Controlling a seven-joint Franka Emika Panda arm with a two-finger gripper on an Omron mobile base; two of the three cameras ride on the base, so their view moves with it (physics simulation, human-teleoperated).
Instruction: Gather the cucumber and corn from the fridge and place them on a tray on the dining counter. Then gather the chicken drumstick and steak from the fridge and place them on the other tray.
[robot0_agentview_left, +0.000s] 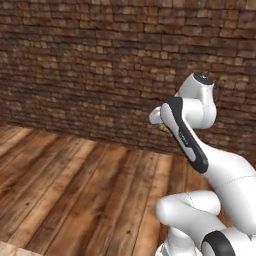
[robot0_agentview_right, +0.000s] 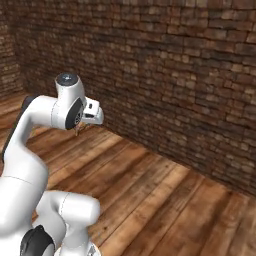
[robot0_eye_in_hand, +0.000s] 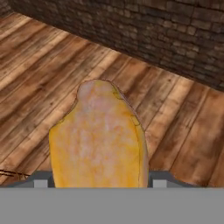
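Jaws hold chicken drumstick (robot0_eye_in_hand: 98, 138), narrow end forward, above wooden floor (robot0_eye_in_hand: 52, 65); brick wall (robot0_eye_in_hand: 144, 30) ahead, path free.

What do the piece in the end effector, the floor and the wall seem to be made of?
Drumstick: probably cooked meat, with golden-orange mottled skin, matte, narrowing to a paler end.
Floor: wood planks, brown, with visible grain and seams, a slight sheen.
Wall: brick, dark reddish-brown, rough, in courses with mortar lines.
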